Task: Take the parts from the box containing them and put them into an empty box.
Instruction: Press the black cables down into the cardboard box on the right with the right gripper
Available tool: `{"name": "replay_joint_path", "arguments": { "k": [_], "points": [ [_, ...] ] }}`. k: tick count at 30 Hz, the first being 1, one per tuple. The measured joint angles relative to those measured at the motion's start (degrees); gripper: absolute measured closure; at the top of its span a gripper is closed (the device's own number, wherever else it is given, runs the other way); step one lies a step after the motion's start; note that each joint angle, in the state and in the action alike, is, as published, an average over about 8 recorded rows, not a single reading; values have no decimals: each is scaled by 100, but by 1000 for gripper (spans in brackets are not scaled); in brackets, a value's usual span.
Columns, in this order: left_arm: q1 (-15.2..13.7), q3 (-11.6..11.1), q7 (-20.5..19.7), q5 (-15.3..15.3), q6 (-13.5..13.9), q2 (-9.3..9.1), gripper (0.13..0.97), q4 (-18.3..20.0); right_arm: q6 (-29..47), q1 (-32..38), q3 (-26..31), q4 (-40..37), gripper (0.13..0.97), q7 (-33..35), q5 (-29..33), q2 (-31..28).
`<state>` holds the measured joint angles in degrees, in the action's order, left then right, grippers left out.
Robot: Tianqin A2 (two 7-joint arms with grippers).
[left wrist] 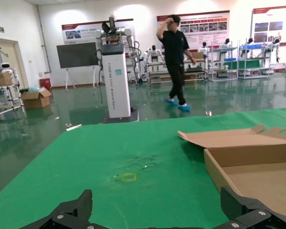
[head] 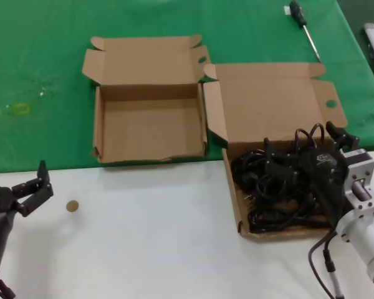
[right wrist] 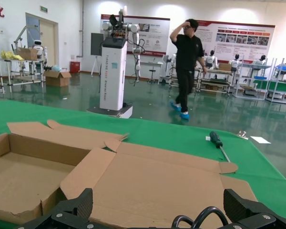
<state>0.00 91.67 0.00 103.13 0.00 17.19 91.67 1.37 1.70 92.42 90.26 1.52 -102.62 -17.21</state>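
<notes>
Right gripper [head: 334, 138], a black two-fingered claw on a silver wrist, sits low over the near right side of the shallow brown cardboard box with the tall lid panel [head: 237, 187]. Its fingers [head: 344, 135] are spread apart, and whether they touch anything below is hard to judge from the head view. Under it lie the thin black power cords [head: 271, 187], looped in a tangled heap that fills the tray of that box; one loop [right wrist: 200, 218] arches up between the fingers in the right wrist view. The box's tall lid [head: 268, 103] lies folded back on the green cloth [head: 37, 62], with a round hole in its right flap.

Just beside it on the left sits the shallow brown cardboard box with the short lid panel [head: 149, 128], its tray bare. Farther back, near the right rear of the cloth, lies a black-handled screwdriver [head: 304, 28].

Left gripper [head: 34, 187] rests over the white table surface [head: 149, 230] at the near left, fingers apart and holding nothing, well apart from both boxes. A small brown round disc [head: 72, 205] lies on the white surface just beside it.
</notes>
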Motion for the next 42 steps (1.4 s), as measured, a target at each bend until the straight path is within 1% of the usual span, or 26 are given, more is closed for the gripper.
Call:
{"name": "replay_joint_path", "arguments": {
  "k": [5,13,14,18,22,26,34,35,38,42],
  "points": [
    [0,0,0,0,0,0,155,0,0,0,0,0,129,0,0,0],
    [0,0,0,0,0,0,250,0,50,42,-28,-52,129,46,29,10],
    [0,0,0,0,0,0,250,0,62,48,-36,-61,129,56,33,12],
    [0,0,0,0,0,0,333,0,83,64,-44,-92,129,77,45,-15],
    [0,0,0,0,0,0,416,0,22,70,52,-129,129,56,31,-166],
    [0,0,0,0,0,0,416,0,-100,78,268,-177,129,9,-38,-455],
    [0,0,0,0,0,0,640,0,-188,177,737,-244,129,-133,-255,-1194],
    [0,0,0,0,0,0,640,0,-167,200,773,-253,129,-152,-274,-1288],
    [0,0,0,0,0,0,705,0,-20,272,798,-288,129,-174,-284,-1529],
    [0,0,0,0,0,0,792,0,363,358,677,-350,129,-62,-253,-1760]
  ]
}}
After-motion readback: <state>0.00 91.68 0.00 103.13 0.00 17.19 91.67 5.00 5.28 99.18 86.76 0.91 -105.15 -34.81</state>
